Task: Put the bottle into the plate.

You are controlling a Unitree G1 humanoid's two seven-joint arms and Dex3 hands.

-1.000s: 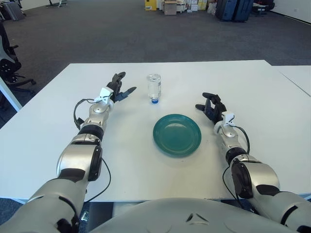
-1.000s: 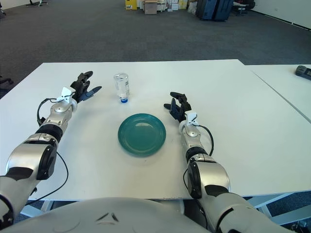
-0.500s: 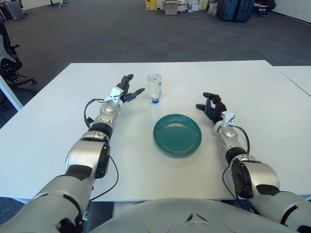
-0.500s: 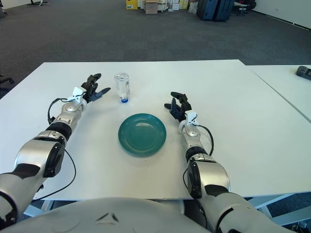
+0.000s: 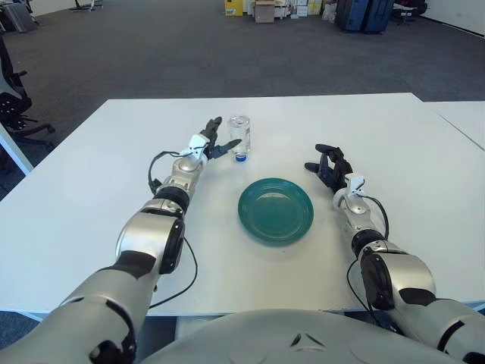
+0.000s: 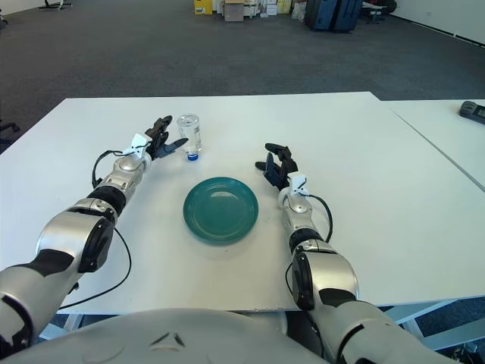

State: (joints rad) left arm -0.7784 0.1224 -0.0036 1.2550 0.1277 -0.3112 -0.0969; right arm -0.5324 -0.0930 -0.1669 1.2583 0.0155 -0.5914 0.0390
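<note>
My left hand is out over the table, far side, just to the left of the bottle. Fingers spread, holding nothing. One fingertip reaches toward the bottle's side; touching or a hair short, I can't tell. The open spread suits a side-on wrap around the body, which I judge to be the step in hand: the approach before the grasp.

The bottle is small and clear. It stands cap-down, blue cap against the table, clear base up. Standing on its cap it has a narrow footing, so a nudge from my fingertip could tip it or send it rolling away. Better to close around the body from the side than to push at it.

The plate is green, round, with nothing in it. It sits nearer to me than the bottle and a little to the right, apart from it with bare table between. The carry looks short: lift, draw back toward me and rightward, set down inside the rim. The task is at its start, since the bottle is not yet gripped and not on the plate.

My right hand rests on the table just to the right of the plate, not touching it. Fingers loosely curled upward, holding nothing. It looks parked, and placed clear of the plate so the left arm's path in stays free.
</note>
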